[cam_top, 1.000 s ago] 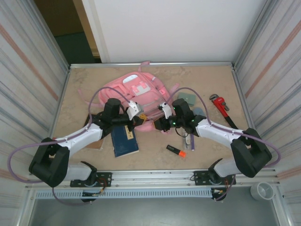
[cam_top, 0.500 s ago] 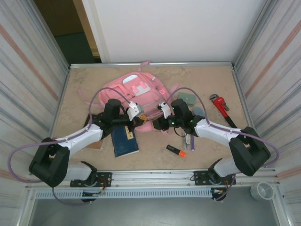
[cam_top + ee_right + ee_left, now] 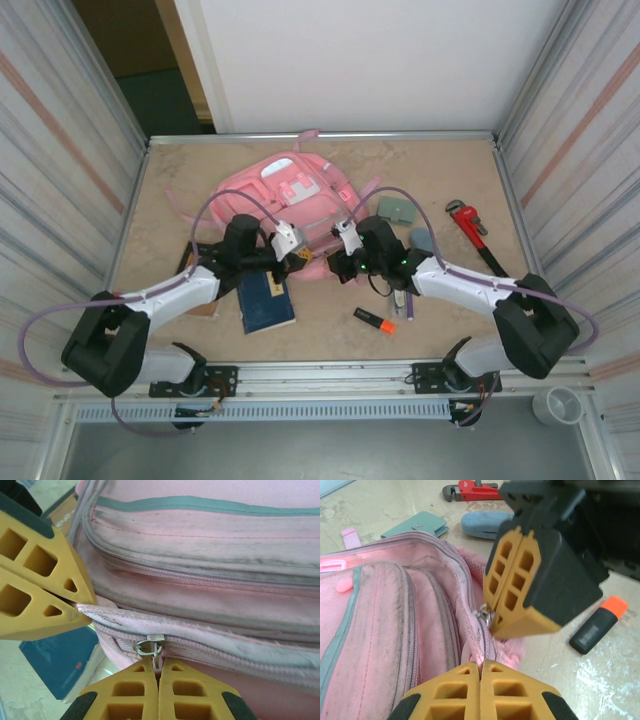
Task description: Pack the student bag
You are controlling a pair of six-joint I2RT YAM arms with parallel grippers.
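Note:
The pink student bag [image 3: 295, 195] lies flat at the back middle of the table, zips closed. My left gripper [image 3: 298, 257] is at its near edge, shut on a fold of pink fabric [image 3: 100, 611] beside the zip line. In the left wrist view its fingertips [image 3: 481, 664] press together on that fold. My right gripper [image 3: 335, 262] faces it from the right, shut on the tab of the silver zipper pull [image 3: 149, 647], which sits between its tips [image 3: 159, 666]. The two grippers are a few centimetres apart along the zip [image 3: 485, 614].
A dark blue book [image 3: 265, 300] lies under the left arm. Right of the bag are a teal wallet [image 3: 397, 209], a blue-grey pouch [image 3: 422, 240], a red pipe wrench [image 3: 470, 228] and an orange highlighter [image 3: 374, 320]. Metal rails edge the table.
My right gripper has slid a little left to the bag's edge and shut on the zipper pull. The left gripper has kept its hold on the fabric.

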